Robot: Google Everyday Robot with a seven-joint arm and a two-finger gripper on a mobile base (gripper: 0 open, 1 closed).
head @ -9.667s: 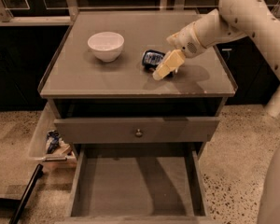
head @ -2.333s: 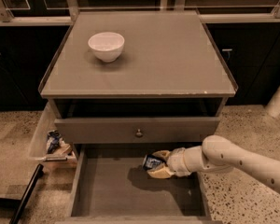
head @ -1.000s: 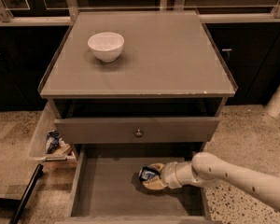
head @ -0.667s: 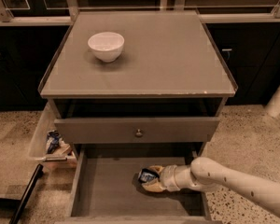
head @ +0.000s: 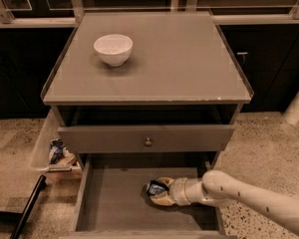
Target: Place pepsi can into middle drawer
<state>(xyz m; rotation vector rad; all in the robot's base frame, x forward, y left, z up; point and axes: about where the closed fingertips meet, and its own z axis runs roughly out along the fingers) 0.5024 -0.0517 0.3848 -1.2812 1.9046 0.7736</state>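
The pepsi can (head: 155, 187) is dark blue and lies low inside the middle drawer (head: 114, 203), the wide grey box pulled out at the bottom of the cabinet. My gripper (head: 162, 192) reaches in from the right on a white arm, with its tan fingers (head: 164, 199) closed around the can near the drawer floor, right of centre. Part of the can is hidden by the fingers.
A white bowl (head: 113, 49) stands on the cabinet top (head: 189, 59) at the back left. The drawer above with the round metal knob (head: 148, 142) is slightly open. A side bin (head: 57, 151) with packets hangs on the cabinet's left. A dark pole (head: 27, 208) lies on the floor.
The gripper carried the can off the cabinet top, down into the middle drawer, then slightly left and lower toward the floor. In the last second it has barely moved.
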